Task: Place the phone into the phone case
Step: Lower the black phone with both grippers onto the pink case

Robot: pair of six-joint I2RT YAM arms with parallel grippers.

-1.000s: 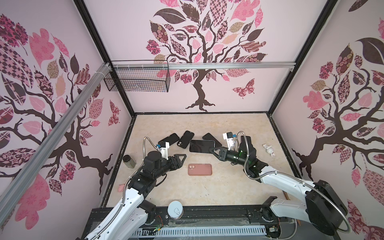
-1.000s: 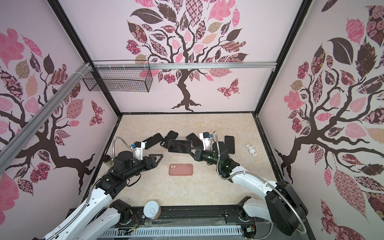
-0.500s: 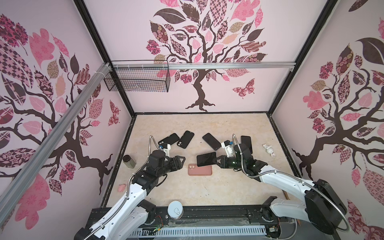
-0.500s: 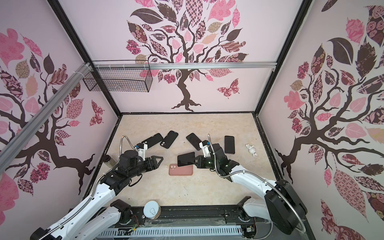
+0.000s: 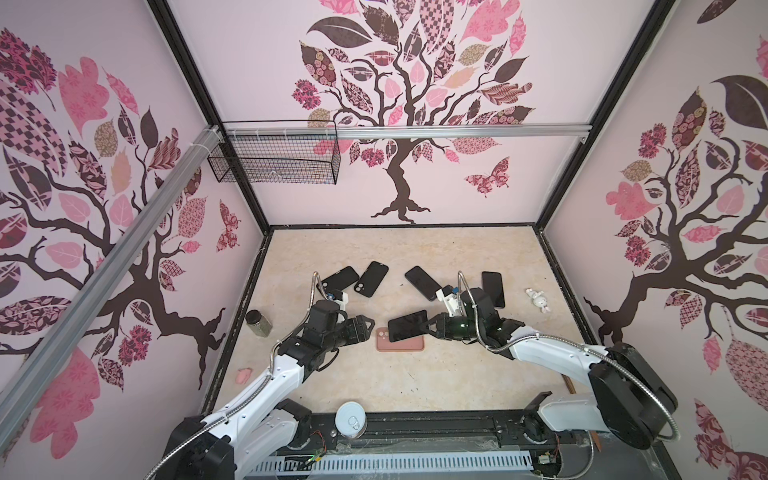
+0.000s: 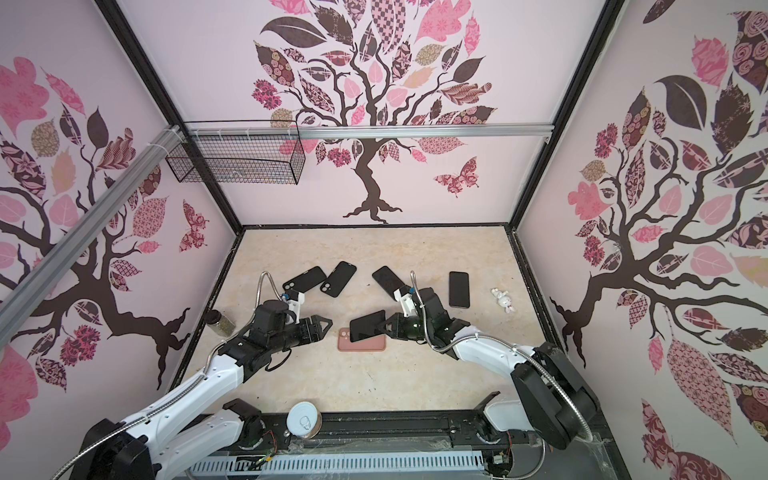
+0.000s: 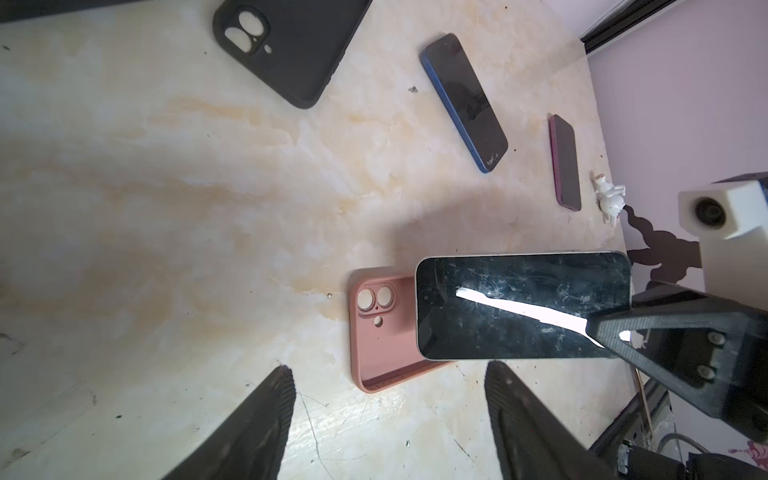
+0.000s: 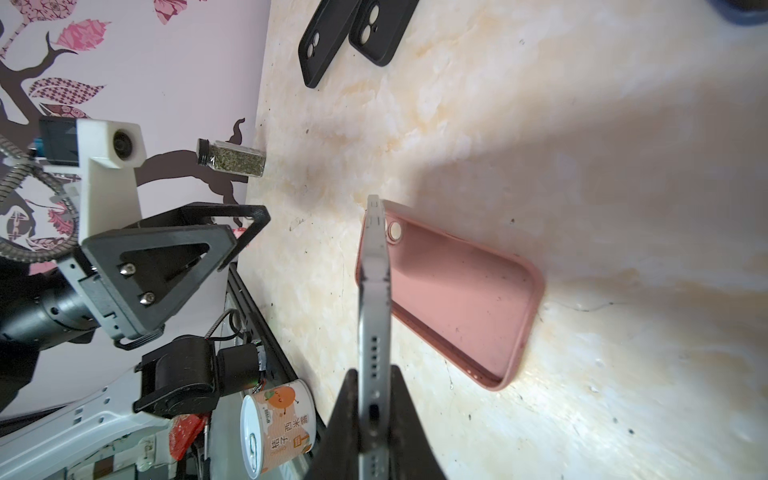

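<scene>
While left hand (image 5: 369,328) gapes (empty), right hand (image 5: 429,328) pinches phone (image 5: 406,325).

The can (image 8: 277,430) label seems to read 桔子西米露 in Chinese characters.

White arms (image 5: 266,386) are wearing black joints (image 5: 623,395) and bendy silver cables (image 8: 25,170). The left gripper (image 7: 389,368) is showing black triangle fingers (image 8: 99,270) with screws (image 8: 146,297).

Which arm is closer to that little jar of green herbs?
Left. The left arm, jaws open, reaches in on the jar's side of the pink case; the right arm, jaws shut on the phone, comes from the far side.
</scene>
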